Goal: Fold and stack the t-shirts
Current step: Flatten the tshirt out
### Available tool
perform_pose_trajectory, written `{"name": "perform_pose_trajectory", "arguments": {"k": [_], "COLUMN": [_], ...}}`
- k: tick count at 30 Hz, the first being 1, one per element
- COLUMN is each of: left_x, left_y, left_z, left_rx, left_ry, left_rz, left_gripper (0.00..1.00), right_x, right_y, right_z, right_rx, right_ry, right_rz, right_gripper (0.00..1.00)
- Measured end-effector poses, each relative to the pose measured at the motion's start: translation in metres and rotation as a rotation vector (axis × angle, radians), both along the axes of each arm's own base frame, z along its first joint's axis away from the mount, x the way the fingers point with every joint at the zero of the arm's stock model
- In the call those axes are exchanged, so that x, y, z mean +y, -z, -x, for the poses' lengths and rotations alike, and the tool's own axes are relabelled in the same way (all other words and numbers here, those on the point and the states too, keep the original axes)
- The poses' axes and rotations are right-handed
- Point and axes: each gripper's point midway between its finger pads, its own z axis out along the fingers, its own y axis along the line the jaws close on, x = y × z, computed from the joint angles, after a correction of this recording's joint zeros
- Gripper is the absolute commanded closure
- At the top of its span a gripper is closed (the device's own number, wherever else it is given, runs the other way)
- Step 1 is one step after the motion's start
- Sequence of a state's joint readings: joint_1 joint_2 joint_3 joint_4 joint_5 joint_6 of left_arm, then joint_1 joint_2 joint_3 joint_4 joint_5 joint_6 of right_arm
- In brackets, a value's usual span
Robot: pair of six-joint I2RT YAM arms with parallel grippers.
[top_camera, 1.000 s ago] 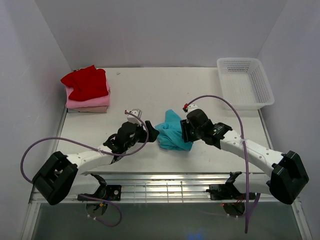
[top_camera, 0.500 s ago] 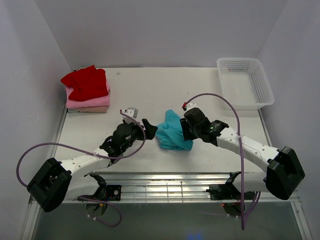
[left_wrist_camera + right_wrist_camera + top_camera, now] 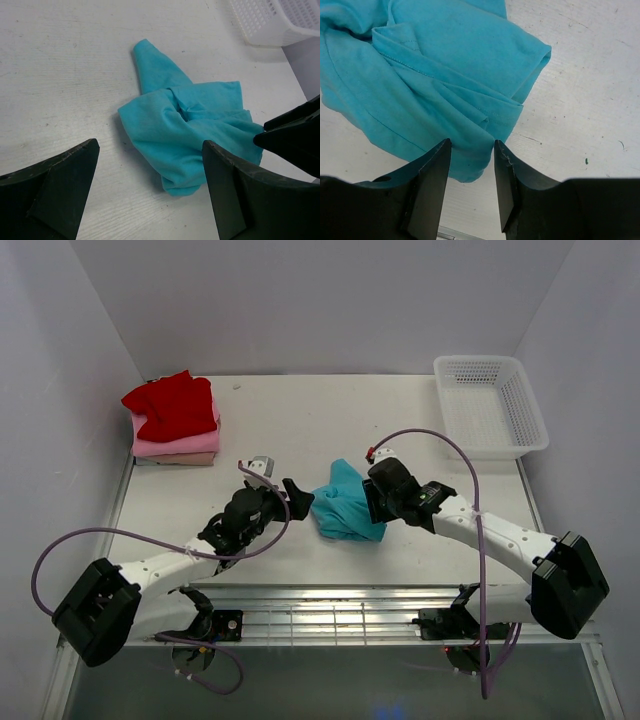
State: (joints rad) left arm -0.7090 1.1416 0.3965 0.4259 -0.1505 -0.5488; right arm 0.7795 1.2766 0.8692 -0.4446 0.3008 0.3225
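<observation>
A teal t-shirt (image 3: 345, 508) lies crumpled at mid-table, also seen close up in both wrist views (image 3: 185, 130) (image 3: 420, 75). My left gripper (image 3: 300, 496) (image 3: 150, 145) is wide open just left of it, its fingers (image 3: 60, 190) raised above the table and pointing toward the shirt. My right gripper (image 3: 371, 504) (image 3: 471, 142) is open at the shirt's right side, its fingertips (image 3: 437, 165) straddling a folded hem without pinching it. Red, pink and beige t-shirts (image 3: 175, 418) sit folded in a stack at the far left.
A white mesh basket (image 3: 490, 405) stands at the far right corner. The right gripper's dark finger (image 3: 295, 137) reaches into the left wrist view at the shirt's right edge. A metal rail (image 3: 330, 605) runs along the table's near edge.
The left gripper has risen a little, coming no closer to the teal shirt. The right gripper has barely moved at the shirt's edge, its opening unchanged.
</observation>
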Motion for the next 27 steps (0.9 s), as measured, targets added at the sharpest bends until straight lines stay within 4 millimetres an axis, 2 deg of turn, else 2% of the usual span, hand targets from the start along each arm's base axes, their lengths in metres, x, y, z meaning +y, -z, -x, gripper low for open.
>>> {"name": "perform_pose_trajectory", "arguments": {"k": [5,8,11,12,13,17,19,21,22,24,27], "left_x": [0.004,0.005,0.007,0.007,0.008,0.010,0.012,0.015,0.016,0.019,0.025], "left_y": [-0.007,-0.012,-0.014,-0.014,-0.014,-0.013,-0.014,-0.017,-0.018,-0.020,-0.022], "left_z": [0.002,0.001,0.002,0.002,0.002,0.003,0.003,0.004,0.004,0.006,0.008], "left_rx": [-0.022,-0.034,-0.040,-0.040,-0.040,-0.040,-0.043,-0.051,-0.055,-0.060,-0.064], "left_ry": [-0.008,-0.014,-0.020,-0.022,-0.024,-0.030,-0.038,-0.049,-0.054,-0.064,-0.085], "left_rz": [0.012,0.021,0.023,0.023,0.023,0.021,0.021,0.027,0.033,0.042,0.056], "left_gripper": [0.06,0.06,0.06,0.06,0.06,0.06,0.06,0.06,0.06,0.06,0.06], "right_x": [0.000,0.001,0.001,0.001,0.001,0.001,0.003,0.014,0.022,0.039,0.066], "right_y": [0.009,0.010,0.010,0.010,0.010,0.008,-0.001,-0.028,-0.049,-0.102,-0.206], "right_z": [0.002,0.002,0.002,0.002,0.002,0.002,-0.002,-0.016,-0.026,-0.048,-0.082], "right_rx": [0.025,0.029,0.029,0.029,0.029,0.029,0.024,-0.006,-0.042,-0.125,-0.316], "right_ry": [-0.006,-0.008,-0.010,-0.010,-0.010,-0.020,-0.032,-0.047,-0.057,-0.076,-0.096], "right_rz": [0.014,0.015,0.015,0.016,0.016,0.025,0.037,0.034,0.019,-0.015,-0.108], "right_gripper": [0.56,0.64,0.80,0.88,0.91,0.92,0.92,0.92,0.92,0.92,0.91]}}
